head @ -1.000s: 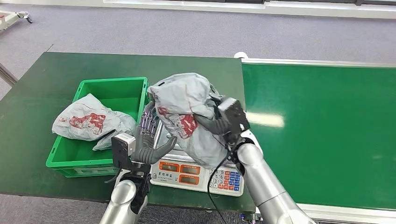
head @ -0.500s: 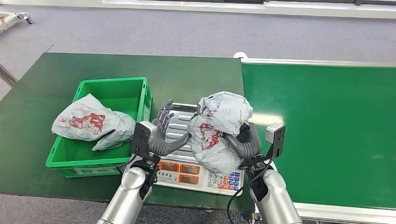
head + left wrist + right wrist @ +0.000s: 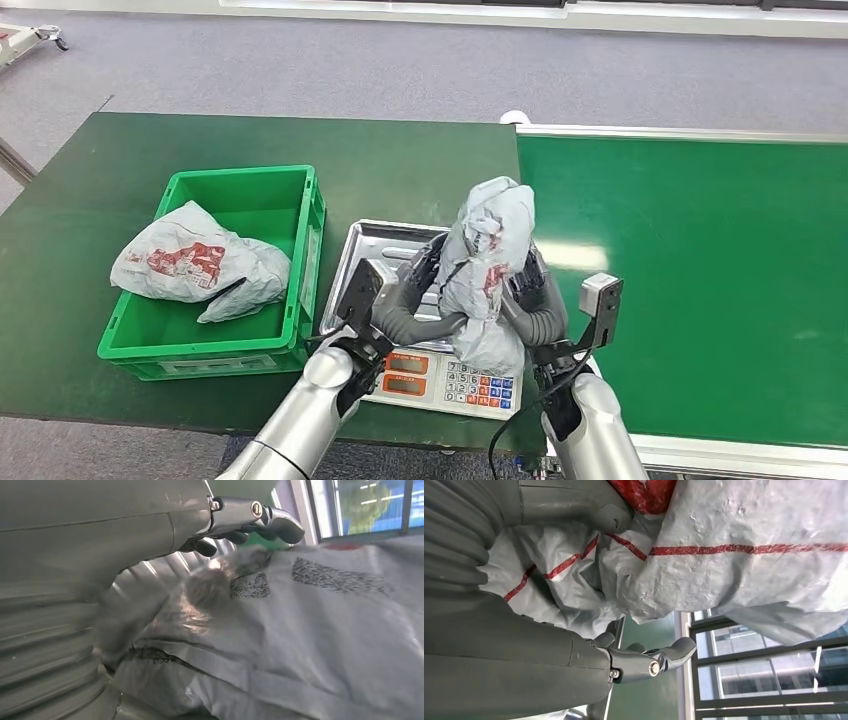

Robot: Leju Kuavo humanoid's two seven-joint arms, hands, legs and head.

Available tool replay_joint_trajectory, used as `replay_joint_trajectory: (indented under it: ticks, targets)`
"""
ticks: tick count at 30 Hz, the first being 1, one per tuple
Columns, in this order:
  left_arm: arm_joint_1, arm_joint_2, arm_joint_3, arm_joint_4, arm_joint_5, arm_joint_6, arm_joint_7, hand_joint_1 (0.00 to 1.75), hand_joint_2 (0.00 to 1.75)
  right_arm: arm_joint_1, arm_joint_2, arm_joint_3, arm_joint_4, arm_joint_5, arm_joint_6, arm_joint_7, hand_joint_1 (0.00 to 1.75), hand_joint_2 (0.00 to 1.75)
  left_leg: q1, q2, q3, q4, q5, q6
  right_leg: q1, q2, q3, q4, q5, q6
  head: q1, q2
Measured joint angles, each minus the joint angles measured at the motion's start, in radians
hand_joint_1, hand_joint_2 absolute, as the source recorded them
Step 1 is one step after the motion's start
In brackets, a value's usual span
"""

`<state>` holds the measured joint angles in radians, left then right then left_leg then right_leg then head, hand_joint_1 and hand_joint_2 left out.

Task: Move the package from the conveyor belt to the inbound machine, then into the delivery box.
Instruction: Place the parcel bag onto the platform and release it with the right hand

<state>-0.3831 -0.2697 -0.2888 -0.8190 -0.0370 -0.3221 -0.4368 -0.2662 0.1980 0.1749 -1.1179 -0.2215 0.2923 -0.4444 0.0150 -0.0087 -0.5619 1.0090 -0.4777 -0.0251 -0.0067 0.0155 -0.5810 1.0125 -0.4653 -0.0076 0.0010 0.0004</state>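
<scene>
left hand [image 3: 415, 300] presses the package [image 3: 488, 275] at its 9 o'clock | right hand [image 3: 535, 300] presses at 3 | package upright over scale [image 3: 375, 262] | soft, crinkly, likely light: squeeze the middle

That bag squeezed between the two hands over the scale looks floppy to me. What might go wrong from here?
1. The grey package is soft and stands tall between the left hand and right hand; it may sag or slip out onto the scale.
2. On the way to the green box, its loose lower end might catch on the rim.
3. Another package already lies in the box, so this one may land on top.
</scene>
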Motion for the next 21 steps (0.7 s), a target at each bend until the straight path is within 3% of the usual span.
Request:
replay_joint_trajectory:
  ticks: [1,10,21]
  targets:
    - [0.001,-0.002,-0.011,0.0,-0.002,-0.005,-0.001,1.75,1.75,0.003,0.0,-0.005,-0.004,0.001,0.0,0.002,0.0,1.75,0.0,0.0,0.0,0.0,0.0,0.0,0.0,0.0,0.0,0.0,0.0,0.0,0.0,0.0]
    - [0.045,0.001,-0.091,-0.095,-0.029,-0.02,-0.001,1.75,1.75,0.03,0.0,-0.051,-0.027,0.003,0.005,-0.006,0.0,1.75,0.0,0.0,0.0,0.0,0.0,0.0,0.0,0.0,0.0,0.0,0.0,0.0,0.0,0.0]
    - [0.057,0.013,-0.111,-0.172,-0.052,0.034,0.01,1.75,1.75,0.043,0.0,-0.075,-0.033,0.009,0.014,-0.015,0.0,1.75,0.0,0.0,0.0,0.0,0.0,0.0,0.0,0.0,0.0,0.0,0.0,0.0,0.0,0.0]
